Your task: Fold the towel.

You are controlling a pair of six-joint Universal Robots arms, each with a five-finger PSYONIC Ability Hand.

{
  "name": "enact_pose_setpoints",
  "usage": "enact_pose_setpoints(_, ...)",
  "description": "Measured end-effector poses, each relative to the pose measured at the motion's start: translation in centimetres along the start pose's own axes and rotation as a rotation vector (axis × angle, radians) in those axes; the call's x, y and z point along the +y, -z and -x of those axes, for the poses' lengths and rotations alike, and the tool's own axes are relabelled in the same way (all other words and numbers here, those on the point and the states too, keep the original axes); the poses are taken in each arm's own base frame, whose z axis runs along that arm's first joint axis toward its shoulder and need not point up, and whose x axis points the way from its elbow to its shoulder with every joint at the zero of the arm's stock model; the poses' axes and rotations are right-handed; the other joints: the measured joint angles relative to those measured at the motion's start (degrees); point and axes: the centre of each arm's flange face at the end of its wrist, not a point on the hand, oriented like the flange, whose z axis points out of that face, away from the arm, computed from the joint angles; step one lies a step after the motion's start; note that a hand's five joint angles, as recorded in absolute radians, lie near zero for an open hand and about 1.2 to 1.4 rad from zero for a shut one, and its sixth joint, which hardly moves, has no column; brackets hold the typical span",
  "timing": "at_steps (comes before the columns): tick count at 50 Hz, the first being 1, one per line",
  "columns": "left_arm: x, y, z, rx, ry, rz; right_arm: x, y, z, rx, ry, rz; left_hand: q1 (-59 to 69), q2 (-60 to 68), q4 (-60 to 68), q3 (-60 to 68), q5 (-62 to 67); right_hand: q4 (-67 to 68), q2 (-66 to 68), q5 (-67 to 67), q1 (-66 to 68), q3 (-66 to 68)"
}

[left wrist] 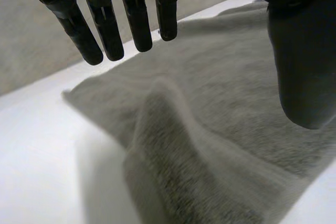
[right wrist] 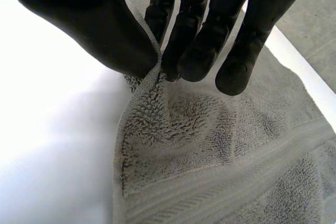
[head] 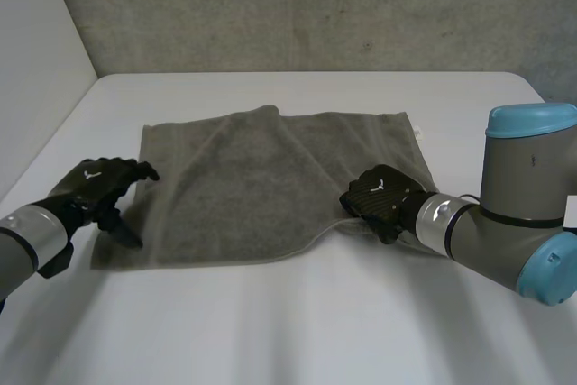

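A grey towel (head: pixel 270 182) is spread in a single layer on the white table (head: pixel 297 331), in the middle of the surface, with one long edge toward the robot and the other toward the grey wall (head: pixel 297 6). The cloth is not fully flat: a low ridge is seen running from the far edge toward the left side, and the near edge is drawn upward close to the right corner. The left hand (head: pixel 95 188) is positioned at the near left corner of the towel, at the end of the left arm (head: pixel 27 236). In the left wrist view its fingers (left wrist: pixel 105 30) are held straight and spread, the thumb (left wrist: pixel 302 66) is set well apart from them, and nothing is grasped; the hand is released above a raised fold of cloth. Whether its fingertips touch the towel cannot be told. The right hand (head: pixel 380 197) is placed on the near edge of the towel beside the right corner, at the end of the right arm (head: pixel 523 214). In the right wrist view the hemmed edge is pinched between the thumb (right wrist: pixel 89 24) and the fingers (right wrist: pixel 194 40), and the cloth is gathered into a small peak at the grip.
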Motion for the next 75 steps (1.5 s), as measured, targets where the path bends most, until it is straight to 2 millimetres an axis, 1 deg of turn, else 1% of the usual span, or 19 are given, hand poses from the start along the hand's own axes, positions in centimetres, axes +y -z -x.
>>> enact_pose_setpoints(5, 0.5, 1.2, -1.5, 0.079, -0.122, 0.002, 0.2, -0.3, 0.0, 0.003, -0.041, -0.004, 1.14, 0.73, 1.26, 1.58, 1.30, 0.00, 0.00, 0.00, 0.00, 0.00)
enact_pose_setpoints(10, 2.2, 2.4, -2.5, 0.124, -0.243, 0.055, 0.5, -0.5, 0.1, -0.002, -0.057, 0.001, 11.96, 11.26, 12.28, 12.04, 11.85, 0.00, 0.00, 0.00, 0.00, 0.00)
enact_pose_setpoints(16, 3.7, 2.7, -2.6, 0.147, -0.312, 0.117, 0.7, -0.5, 0.2, -0.005, -0.059, 0.004, 14.85, 14.45, 15.19, 15.06, 14.83, 0.00, 0.00, 0.00, 0.00, 0.00)
enact_pose_setpoints(21, 4.3, 2.1, -2.3, 0.154, -0.324, 0.143, 0.7, -0.5, 0.3, -0.007, -0.061, 0.007, 14.85, 14.49, 15.20, 15.07, 14.87, 0.00, 0.00, 0.00, 0.00, 0.00)
enact_pose_setpoints(33, 4.2, 0.1, -1.5, 0.149, -0.298, 0.136, 1.0, -0.5, 0.6, -0.017, -0.065, 0.011, 14.85, 14.50, 15.20, 15.07, 14.87, 0.00, 0.00, 0.00, 0.00, 0.00)
enact_pose_setpoints(45, 4.7, -1.4, -1.0, 0.140, -0.256, 0.156, 1.2, -0.6, 0.9, -0.027, -0.065, 0.015, 14.85, 14.64, 15.20, 15.08, 14.92, 0.00, 0.00, 0.00, 0.00, 0.00)
enact_pose_setpoints(54, 4.4, -2.0, -1.1, 0.133, -0.220, 0.150, 1.3, -0.6, 1.0, -0.030, -0.063, 0.018, 15.90, 17.58, 18.27, 18.13, 16.86, 0.00, 0.00, 0.00, 0.00, 0.01)
enact_pose_setpoints(60, 4.1, -2.4, -1.0, 0.127, -0.197, 0.145, 1.4, -0.7, 1.1, -0.035, -0.062, 0.022, 23.72, 23.26, 24.03, 23.89, 23.36, 0.00, 0.00, 0.00, 0.00, 0.01)
enact_pose_setpoints(75, 4.1, -2.5, -0.8, 0.112, -0.188, 0.151, 1.6, -0.7, 1.5, -0.046, -0.059, 0.027, 24.84, 24.79, 25.17, 25.31, 24.85, 0.00, 0.00, 0.00, 0.00, 0.01)
